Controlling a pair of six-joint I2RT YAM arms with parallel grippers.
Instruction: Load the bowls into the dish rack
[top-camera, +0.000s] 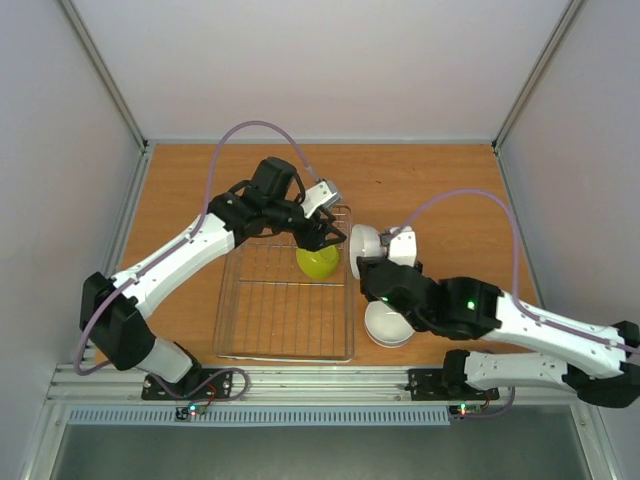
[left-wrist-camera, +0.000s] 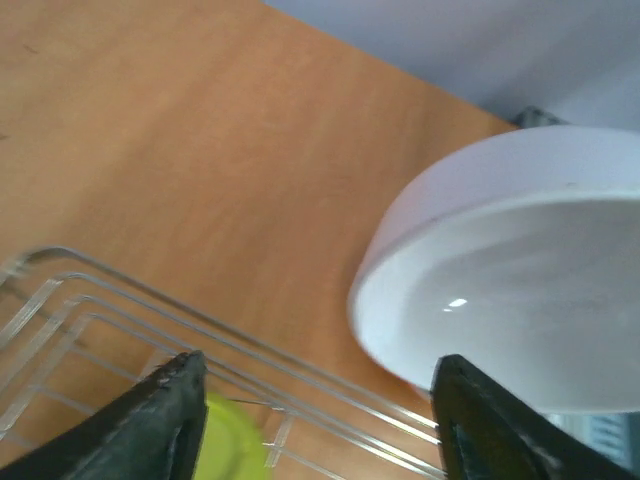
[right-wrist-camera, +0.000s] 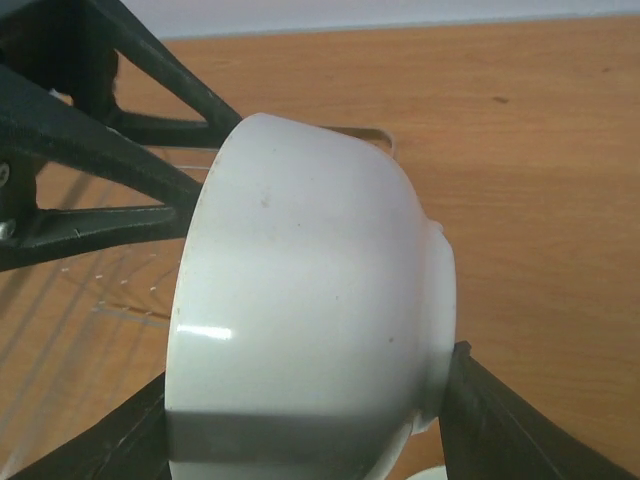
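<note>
Top view: dish rack (top-camera: 270, 310) sits mid-table. Yellow-green bowl (top-camera: 318, 262) lies in rack's 1 o'clock corner. L gripper (top-camera: 322, 238) hovers at that bowl's 12 o'clock, jaws spread wide, bowl far below the tips. R gripper (top-camera: 367, 250) is clenched on a white bowl (top-camera: 362, 238) tipped on its side, wall & base btwn the fingers, just outside rack's rim at 2 o'clock. Second white bowl (top-camera: 388, 325) rests on table (top-camera: 450, 180) at rack's 4 o'clock.
</note>
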